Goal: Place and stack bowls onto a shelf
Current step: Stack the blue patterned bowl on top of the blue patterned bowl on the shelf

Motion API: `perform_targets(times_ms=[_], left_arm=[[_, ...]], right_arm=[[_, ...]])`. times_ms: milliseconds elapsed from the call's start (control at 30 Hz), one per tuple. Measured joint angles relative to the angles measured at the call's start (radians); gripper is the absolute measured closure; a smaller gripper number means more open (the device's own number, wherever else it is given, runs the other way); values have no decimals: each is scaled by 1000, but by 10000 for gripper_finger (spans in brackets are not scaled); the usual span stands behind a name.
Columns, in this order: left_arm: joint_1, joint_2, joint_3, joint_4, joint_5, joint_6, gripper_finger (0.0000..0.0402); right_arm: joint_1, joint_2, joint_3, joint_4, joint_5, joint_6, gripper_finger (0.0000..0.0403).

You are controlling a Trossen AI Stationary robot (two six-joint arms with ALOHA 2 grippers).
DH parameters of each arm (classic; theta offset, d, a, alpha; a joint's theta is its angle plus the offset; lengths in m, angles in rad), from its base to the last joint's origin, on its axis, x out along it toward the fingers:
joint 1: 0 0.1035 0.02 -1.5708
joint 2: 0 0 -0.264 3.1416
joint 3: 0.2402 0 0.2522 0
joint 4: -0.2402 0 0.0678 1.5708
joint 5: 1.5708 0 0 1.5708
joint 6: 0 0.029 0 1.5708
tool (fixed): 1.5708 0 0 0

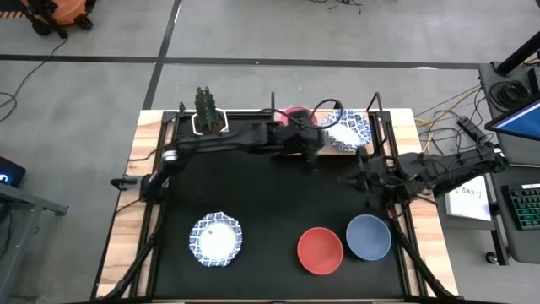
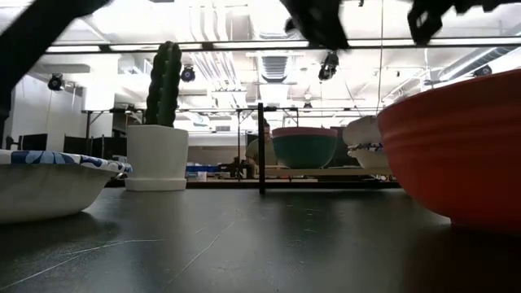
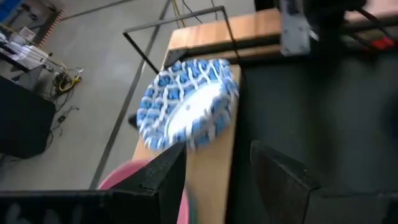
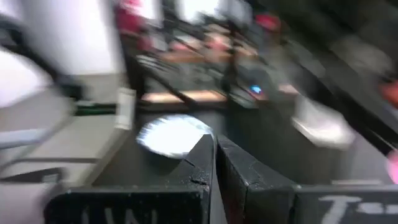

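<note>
The shelf [image 3: 205, 37] stands at the table's far edge. On it are a pink bowl [image 1: 295, 114] nested in a green one [image 2: 305, 150], and white bowls with blue patterned rims [image 1: 350, 131] [image 3: 186, 102] beside them. My left gripper [image 1: 308, 145] [image 3: 214, 152] is open, hovering at the shelf's near side between the pink and the patterned bowls. My right gripper [image 1: 363, 173] [image 4: 216, 146] is shut and above the table near the shelf's right end. A patterned bowl [image 1: 215, 239], a red bowl [image 1: 320, 250] and a blue bowl [image 1: 369, 237] sit on the black tabletop near its front edge.
A cactus in a white pot [image 1: 209, 114] stands at the far edge, left of the shelf. Thin black shelf posts [image 2: 260, 146] rise beside the bowls. Bare black tabletop [image 1: 253, 194] lies between the shelf and the three front bowls.
</note>
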Motion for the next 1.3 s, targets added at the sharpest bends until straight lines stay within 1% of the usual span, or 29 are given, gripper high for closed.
perform_targets(times_ms=[100, 200, 233, 300, 367, 433, 600, 733, 833, 967, 1100, 1300], left_arm=[[-38, -111, -6, -144, -12, -20, 248], [-90, -226, -16, -225, -14, -80, 257], [-111, -260, -25, -237, -15, -101, 261], [-159, -326, -62, -243, -21, -137, 266], [-212, -386, -122, -241, -49, -162, 272], [-269, -444, -201, -209, -111, -183, 276], [-413, -586, -446, -45, -276, -235, 281], [-503, -677, -641, 90, -359, -280, 281], [-550, -744, -757, 175, -413, -313, 281], [-584, -810, -873, 215, -463, -375, 281], [-597, -862, -946, 229, -495, -430, 281], [-599, -892, -1023, 292, -496, -417, 282]], right_arm=[[0, 22, 2, -82, 203, 126, 394], [-7, 59, 2, -122, 380, 226, 394], [-15, 74, 6, -127, 416, 246, 394], [-45, 107, 25, -130, 443, 272, 394], [-91, 143, 48, -140, 443, 285, 394], [-148, 185, 76, -141, 427, 285, 394], [-325, 297, 160, -231, 299, 288, 394], [-463, 391, 233, -350, 231, 296, 394], [-538, 447, 273, -399, 195, 287, 394], [-590, 503, 302, -433, 165, 280, 394], [-597, 537, 305, -433, 144, 287, 394], [-597, 596, 281, -437, 144, 329, 394]])
